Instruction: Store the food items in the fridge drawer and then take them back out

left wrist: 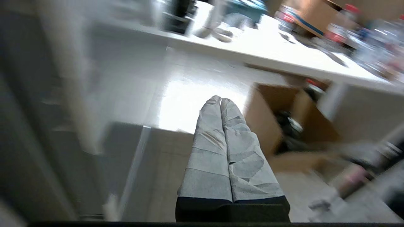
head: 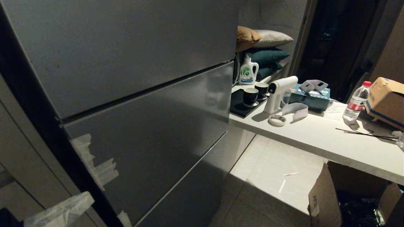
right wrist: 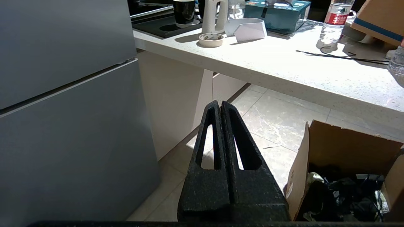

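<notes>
Both sets of jaws are pressed together and hold nothing. The left gripper [left wrist: 220, 101], its fingers wrapped in pale grey tape, hangs in the air above the floor with the dark fridge panels close on one side of it; past its tips lie the sunlit floor tiles [left wrist: 186, 104], an open cardboard box [left wrist: 271, 126], and beyond those the white bench [left wrist: 268, 50]. In the head view the taped fingers show only at the lower left corner, just beside the fridge front [head: 151, 126], so this arm is by far the nearer to the fridge. The right gripper [right wrist: 220, 105], of black foam, sits parked lower down, pointing at the floor between the fridge and the bench, well apart from both. The fridge is closed: its flat grey panels meet at thin dark seams that run level across its width, so no see-through drawer shows, and strips of pale tape [head: 94, 164] are stuck at the left edge of the middle panel, near the left jaws. No potato-like food shows in any view; the bench carries a water bottle [head: 356, 101], a tape roll [head: 277, 120], cups and a tissue box, but nothing tan and rounded. I judge that the coming move turns on the left jaws reaching that taped edge, which lies sideways from them, to get at the drawer behind the panel.
</notes>
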### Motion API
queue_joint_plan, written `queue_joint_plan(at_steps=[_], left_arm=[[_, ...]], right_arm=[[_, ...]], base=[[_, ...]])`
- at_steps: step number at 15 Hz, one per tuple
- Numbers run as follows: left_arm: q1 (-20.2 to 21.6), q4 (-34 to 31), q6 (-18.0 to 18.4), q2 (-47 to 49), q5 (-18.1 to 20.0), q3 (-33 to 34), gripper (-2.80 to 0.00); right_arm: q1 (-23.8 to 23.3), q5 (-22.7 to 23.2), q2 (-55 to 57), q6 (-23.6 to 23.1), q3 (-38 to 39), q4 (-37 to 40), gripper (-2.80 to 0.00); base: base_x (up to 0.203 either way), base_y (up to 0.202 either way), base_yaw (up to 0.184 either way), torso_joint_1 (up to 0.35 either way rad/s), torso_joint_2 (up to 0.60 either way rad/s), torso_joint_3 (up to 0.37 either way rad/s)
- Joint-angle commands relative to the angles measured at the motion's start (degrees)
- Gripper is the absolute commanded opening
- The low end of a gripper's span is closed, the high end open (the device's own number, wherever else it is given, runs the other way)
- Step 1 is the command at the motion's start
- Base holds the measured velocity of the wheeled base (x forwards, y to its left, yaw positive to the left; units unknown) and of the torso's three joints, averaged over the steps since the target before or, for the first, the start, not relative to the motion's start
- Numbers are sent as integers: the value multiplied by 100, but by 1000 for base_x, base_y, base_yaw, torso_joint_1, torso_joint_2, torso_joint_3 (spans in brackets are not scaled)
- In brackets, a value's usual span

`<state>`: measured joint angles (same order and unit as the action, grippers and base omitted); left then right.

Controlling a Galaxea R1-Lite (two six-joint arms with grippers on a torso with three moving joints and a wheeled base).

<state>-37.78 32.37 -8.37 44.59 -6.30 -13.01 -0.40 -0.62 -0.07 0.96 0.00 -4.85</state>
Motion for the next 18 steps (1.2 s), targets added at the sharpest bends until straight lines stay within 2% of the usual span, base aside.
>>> queue_joint_plan(at_steps=[1, 3, 4, 6, 12, 14, 18], left_arm=[[53, 24, 116, 13, -759, -124, -280], [137, 24, 270, 102, -1497, -302, -280], [357, 24, 273, 173, -1580, -374, -280], [645, 68, 275, 447, -1551, -452, -280], [784, 401, 243, 1186, -1559, -673, -280], [968, 436, 208, 1279, -1558, -697, -280], [992, 445, 206, 1261, -1557, -694, -280]], right_arm=[[5, -7, 7, 1, 176, -7, -280], [1, -4, 7, 1, 176, -7, -280], [3, -1, 7, 1, 176, -7, -280], [5, -3, 7, 1, 176, -7, -280], [4, -8, 7, 9, 176, -7, -280], [1, -7, 7, 9, 176, -7, -280], [3, -8, 7, 9, 176, -7, -280]], base=[[0, 0, 0, 0, 0, 0], [0, 0, 0, 0, 0, 0], [0, 0, 0, 0, 0, 0], [0, 0, 0, 0, 0, 0], [0, 0, 0, 0, 0, 0], [0, 0, 0, 0, 0, 0], [0, 0, 0, 0, 0, 0]])
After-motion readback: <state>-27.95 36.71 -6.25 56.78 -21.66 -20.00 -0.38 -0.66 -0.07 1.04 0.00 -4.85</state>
